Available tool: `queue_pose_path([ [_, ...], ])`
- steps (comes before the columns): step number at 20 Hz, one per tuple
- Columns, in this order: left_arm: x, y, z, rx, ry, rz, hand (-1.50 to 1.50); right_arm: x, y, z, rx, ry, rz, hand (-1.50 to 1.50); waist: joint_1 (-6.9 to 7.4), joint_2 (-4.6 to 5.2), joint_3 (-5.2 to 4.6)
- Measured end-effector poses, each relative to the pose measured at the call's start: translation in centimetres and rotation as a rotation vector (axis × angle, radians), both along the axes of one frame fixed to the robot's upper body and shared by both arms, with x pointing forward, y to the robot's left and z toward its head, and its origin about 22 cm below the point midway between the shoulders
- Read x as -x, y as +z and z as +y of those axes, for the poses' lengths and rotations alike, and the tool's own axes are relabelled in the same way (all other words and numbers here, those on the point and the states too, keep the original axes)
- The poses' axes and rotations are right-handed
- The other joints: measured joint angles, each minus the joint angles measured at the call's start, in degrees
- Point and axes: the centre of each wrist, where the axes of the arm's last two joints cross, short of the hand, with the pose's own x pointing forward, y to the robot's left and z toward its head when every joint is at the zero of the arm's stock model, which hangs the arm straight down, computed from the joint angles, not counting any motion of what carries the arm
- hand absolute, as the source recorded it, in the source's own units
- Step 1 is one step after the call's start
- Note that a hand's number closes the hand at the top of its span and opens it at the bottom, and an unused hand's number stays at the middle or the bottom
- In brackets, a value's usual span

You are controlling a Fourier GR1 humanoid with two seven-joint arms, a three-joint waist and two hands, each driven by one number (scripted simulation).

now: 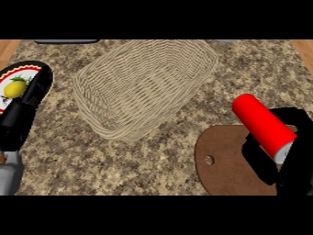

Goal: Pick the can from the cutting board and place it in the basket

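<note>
With our right hand (301,156) curled around the tilted can (264,125), we see the basket (145,82) lying toward ten o'clock, nearer to the can than our straight-fingered left hand (16,121).

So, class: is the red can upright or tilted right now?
Tilted. The red can leans with its top toward the basket, held in the right hand above the cutting board.

Lit evenly and fairly brightly, seemingly from above. Showed only faint, soft shading on the worktop (118,156) left of the right hand (308,156). Gave a paler sheen along the can (262,123) gripped in that hand.
</note>
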Motion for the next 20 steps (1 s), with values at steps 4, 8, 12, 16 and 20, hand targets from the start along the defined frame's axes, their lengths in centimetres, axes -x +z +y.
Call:
queue_pose_path([
  [4,-0.1,0.3,-0.4,0.001,-0.016,-0.007,0.00,-0.3,3.9,2.8,-0.001,0.067,-0.155,1.50,1.00,0.29,0.01],
  [8,-0.4,0.2,-1.0,0.001,-0.025,-0.011,0.00,-1.8,7.4,5.3,-0.005,0.156,-0.223,1.50,1.80,0.46,-0.02],
  [12,-1.1,0.5,-1.3,-0.002,-0.036,-0.016,0.00,-3.9,10.4,7.3,-0.027,0.224,-0.229,1.50,2.34,0.57,-0.02],
  [16,-1.4,0.6,-1.2,-0.001,-0.042,-0.016,0.00,-6.4,12.6,9.2,-0.031,0.266,-0.189,1.50,2.94,0.66,-0.03],
  [20,-1.8,1.0,-1.3,-0.004,-0.048,-0.024,0.00,-9.5,14.4,10.3,-0.052,0.271,-0.131,1.50,3.22,0.82,-0.02],
])
